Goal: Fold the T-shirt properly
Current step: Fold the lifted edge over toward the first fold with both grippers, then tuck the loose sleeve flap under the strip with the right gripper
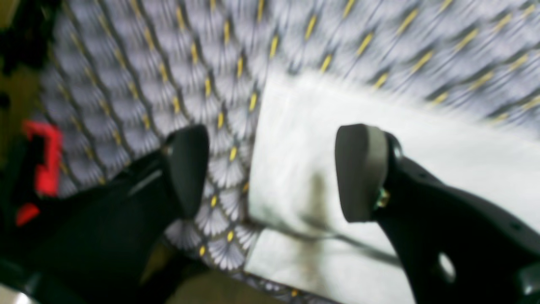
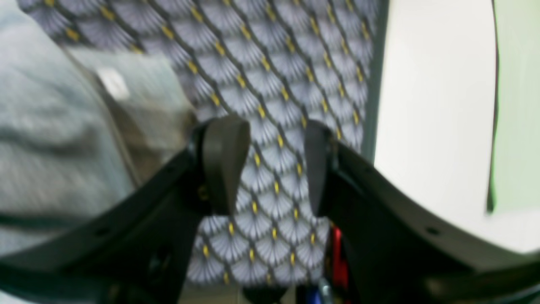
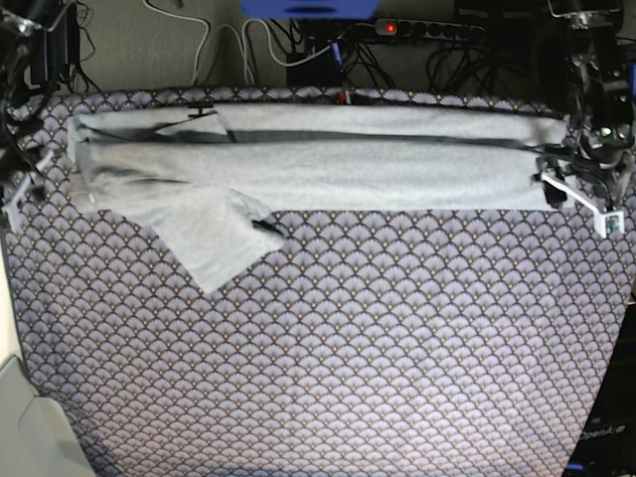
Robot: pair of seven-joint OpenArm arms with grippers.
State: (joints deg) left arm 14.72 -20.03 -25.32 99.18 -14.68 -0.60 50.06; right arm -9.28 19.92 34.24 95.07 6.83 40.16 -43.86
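- You are looking at a purple-grey fan-patterned tablecloth (image 3: 328, 348) covering the whole table, with most of its near part bare.
- Beyond the far edge, a tangle of cables (image 3: 298, 45) and a power strip (image 3: 427, 28) with a red light are lying on the floor.
- The T-shirt (image 3: 318, 159) is lying folded into a long band along the far edge of the table, running from left to right, with one sleeve (image 3: 214, 234) sticking out toward you near the left end.
- Your left gripper (image 1: 274, 173) is hovering at the right end of the band, jaws standing wide apart; one finger is over the tablecloth, the other over the pale cloth, and nothing is sitting between them.
- Your right gripper (image 2: 268, 164) is hanging at the left end, jaws likewise parted and gripping nothing, with only tablecloth showing in the gap and the shirt just beside it.
- Both wrist views are blurring; your right gripper is not touching fabric, but you cannot tell whether the left one is.
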